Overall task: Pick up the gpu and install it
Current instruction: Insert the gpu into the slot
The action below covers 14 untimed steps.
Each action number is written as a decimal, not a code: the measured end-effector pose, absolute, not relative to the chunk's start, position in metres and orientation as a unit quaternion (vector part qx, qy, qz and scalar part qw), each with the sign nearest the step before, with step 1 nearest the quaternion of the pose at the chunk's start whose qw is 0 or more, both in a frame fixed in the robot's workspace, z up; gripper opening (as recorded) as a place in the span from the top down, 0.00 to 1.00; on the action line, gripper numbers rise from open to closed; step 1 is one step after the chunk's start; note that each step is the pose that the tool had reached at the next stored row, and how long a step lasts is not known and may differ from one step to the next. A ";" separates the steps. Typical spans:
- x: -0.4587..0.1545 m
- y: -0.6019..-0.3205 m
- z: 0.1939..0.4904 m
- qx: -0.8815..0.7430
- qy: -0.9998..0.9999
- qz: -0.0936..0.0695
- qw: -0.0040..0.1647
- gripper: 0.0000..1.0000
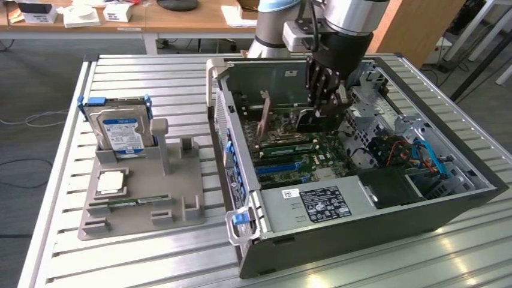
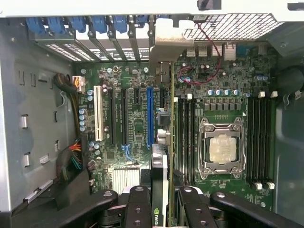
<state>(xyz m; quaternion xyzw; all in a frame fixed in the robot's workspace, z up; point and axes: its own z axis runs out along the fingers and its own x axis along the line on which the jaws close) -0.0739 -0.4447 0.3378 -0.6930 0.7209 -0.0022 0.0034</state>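
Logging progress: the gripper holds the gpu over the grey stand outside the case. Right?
Not quite. The gripper holds the gpu inside the open case, over the motherboard, not over the grey stand. The exterior view shows it.

The gpu is black with a green logo, the motherboard green with one blue slot and one white slot, the bench ribbed silver.
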 end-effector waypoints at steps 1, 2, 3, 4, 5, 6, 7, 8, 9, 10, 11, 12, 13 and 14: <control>-0.074 -0.445 0.336 -0.693 0.721 -0.002 0.003 0.73; -0.074 -0.445 0.335 -0.693 0.721 -0.002 0.003 0.73; -0.074 -0.445 0.334 -0.693 0.721 -0.002 0.004 0.73; -0.074 -0.445 0.332 -0.693 0.721 -0.002 0.004 0.73; -0.074 -0.445 0.331 -0.693 0.721 -0.002 0.004 0.73; -0.074 -0.445 0.330 -0.693 0.721 -0.002 0.004 0.73; -0.074 -0.445 0.328 -0.693 0.721 -0.003 0.004 0.73; -0.074 -0.445 0.327 -0.692 0.721 -0.003 0.004 0.73; -0.074 -0.445 0.326 -0.692 0.722 -0.003 0.004 0.73; -0.074 -0.445 0.324 -0.692 0.721 -0.004 0.005 0.73; -0.074 -0.445 0.323 -0.692 0.721 -0.004 0.005 0.73; -0.074 -0.445 0.321 -0.692 0.722 -0.004 0.006 0.73; -0.074 -0.445 0.320 -0.692 0.722 -0.005 0.006 0.73; -0.074 -0.445 0.318 -0.692 0.721 -0.006 0.007 0.73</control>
